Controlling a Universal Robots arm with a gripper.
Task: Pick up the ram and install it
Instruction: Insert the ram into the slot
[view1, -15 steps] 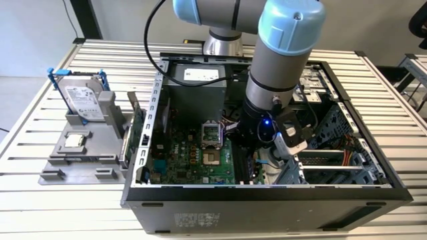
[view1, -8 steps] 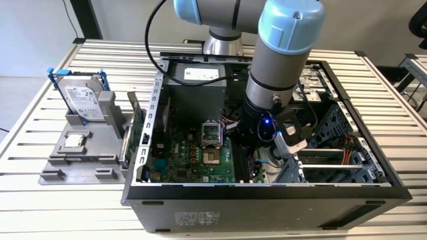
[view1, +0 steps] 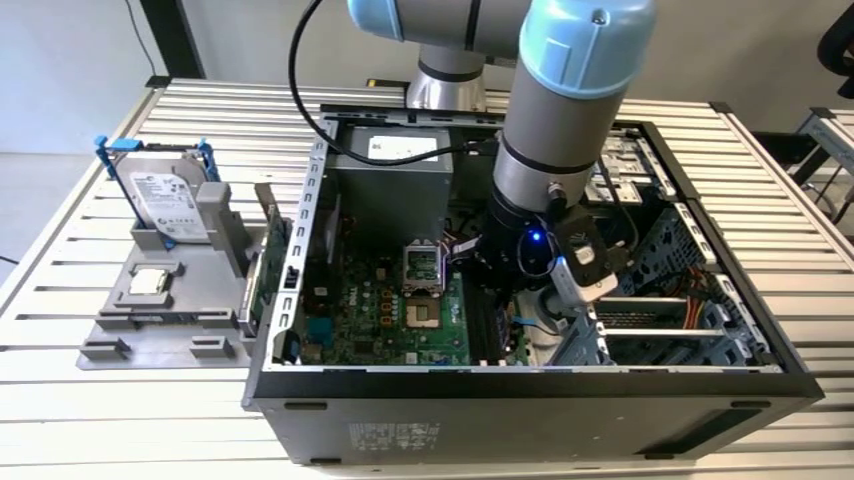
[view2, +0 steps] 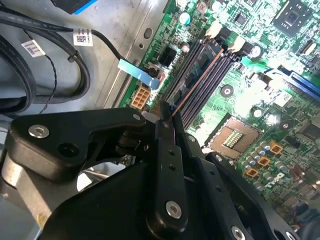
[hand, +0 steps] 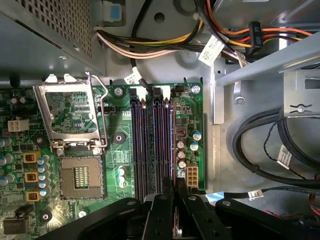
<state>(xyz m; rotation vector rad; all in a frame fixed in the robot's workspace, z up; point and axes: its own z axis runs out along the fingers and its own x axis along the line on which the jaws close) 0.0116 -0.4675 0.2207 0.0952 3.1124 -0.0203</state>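
The ram (view2: 197, 80) shows edge-on as a thin brownish strip running out from between my fingertips. It lies along the black memory slots (view2: 200, 62) of the green motherboard (view1: 387, 310). My gripper (view2: 169, 112) is shut on the ram's near end. In the first wrist view the gripper (hand: 175, 202) sits over the outermost of the slots (hand: 150, 145), with the ram (hand: 173, 167) in line with it. I cannot tell whether the ram touches the slot. In the exterior view the gripper (view1: 514, 305) reaches down inside the open computer case (view1: 534, 385).
An open CPU socket (hand: 77, 177) lies beside the slots. Bundled cables (hand: 165, 47) and black cables (hand: 265, 150) run close by. The power supply (view1: 387, 170) stands at the case's back. Outside, at the exterior view's left, are a hard drive in a blue bracket (view1: 167, 200) and an upright green card (view1: 274, 250).
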